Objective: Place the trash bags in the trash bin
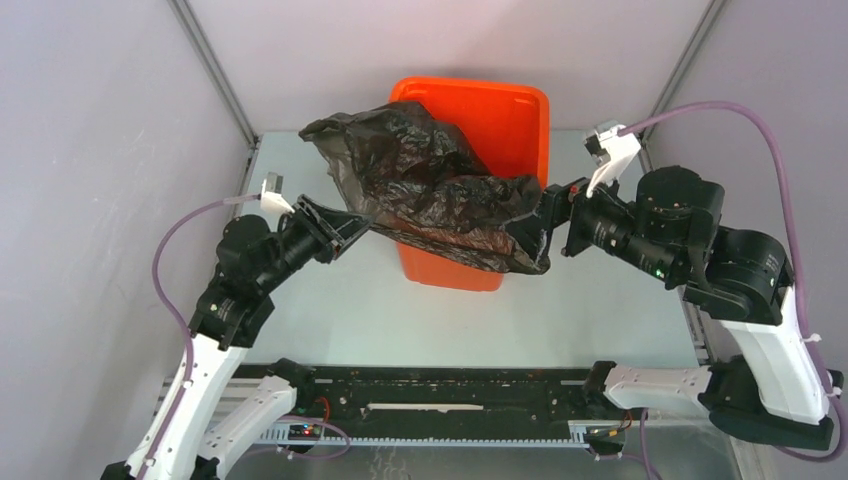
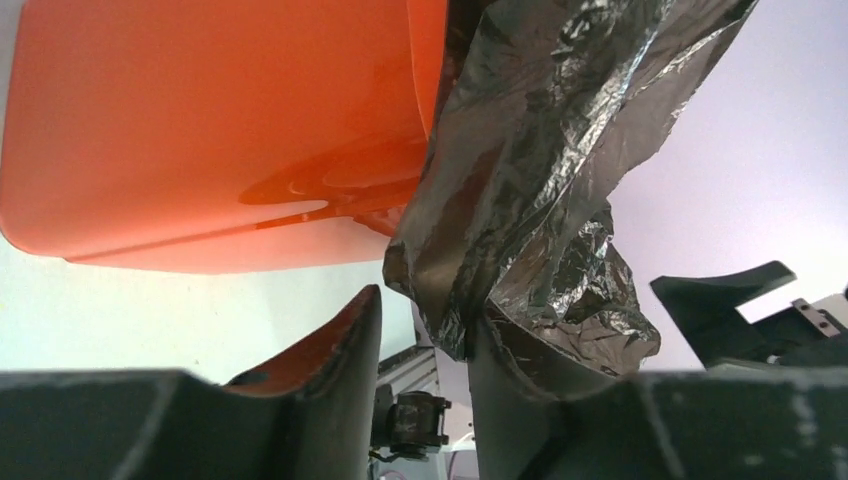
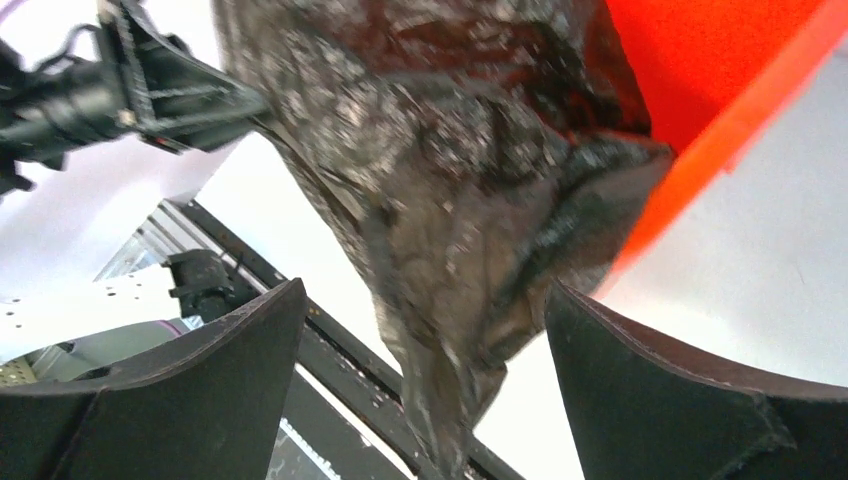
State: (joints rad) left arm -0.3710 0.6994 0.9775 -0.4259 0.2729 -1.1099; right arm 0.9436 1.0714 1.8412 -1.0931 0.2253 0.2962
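The trash bin (image 1: 505, 112) is bright orange and stands at the table's back centre. The black trash bag (image 1: 420, 175) lies crumpled over its open top and front left rim, spilling down the front. My left gripper (image 1: 350, 228) is at the bag's left edge. In the left wrist view its jaws (image 2: 428, 310) show a gap, and the film (image 2: 540, 150) drapes over the right finger's tip, unclamped, beside the bin (image 2: 200, 130). My right gripper (image 1: 532, 237) is at the bag's lower right corner. Its jaws (image 3: 425, 288) stand wide open, with the bag (image 3: 450, 180) hanging loose between them, in front of the bin (image 3: 720, 60).
A black rail (image 1: 440, 395) runs along the table's near edge between the arm bases. Grey walls and metal corner posts (image 1: 215, 70) close in the table at the back and on both sides. The left arm (image 3: 130, 95) shows across the bag in the right wrist view.
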